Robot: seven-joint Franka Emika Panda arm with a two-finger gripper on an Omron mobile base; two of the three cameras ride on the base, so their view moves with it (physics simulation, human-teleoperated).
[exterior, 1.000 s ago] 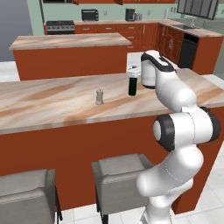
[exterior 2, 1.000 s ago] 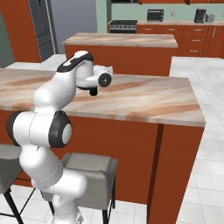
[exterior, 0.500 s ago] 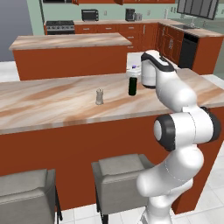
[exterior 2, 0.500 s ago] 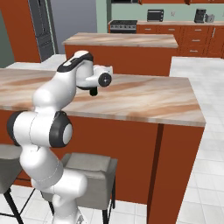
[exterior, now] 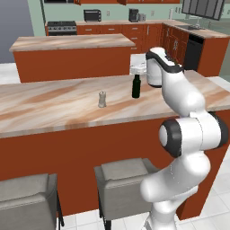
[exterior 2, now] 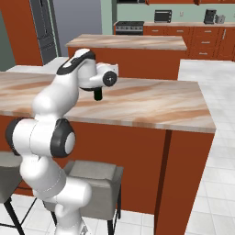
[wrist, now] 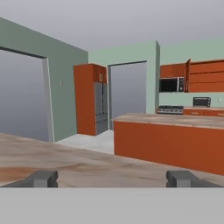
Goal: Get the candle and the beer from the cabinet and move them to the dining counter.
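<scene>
The pincer (wrist: 111,178) stood wide open and empty, level over the surface (exterior: 54,105). The beer (exterior: 136,86) stood upright just below it, seemingly released. Farther left along that dining counter, well apart, the candle (exterior: 102,99) sat upright.

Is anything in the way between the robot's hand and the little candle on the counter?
Yes, the beer stands upright on the dining counter, roughly between the open gripper and the candle. Bare counter lies between bottle and candle.
</scene>
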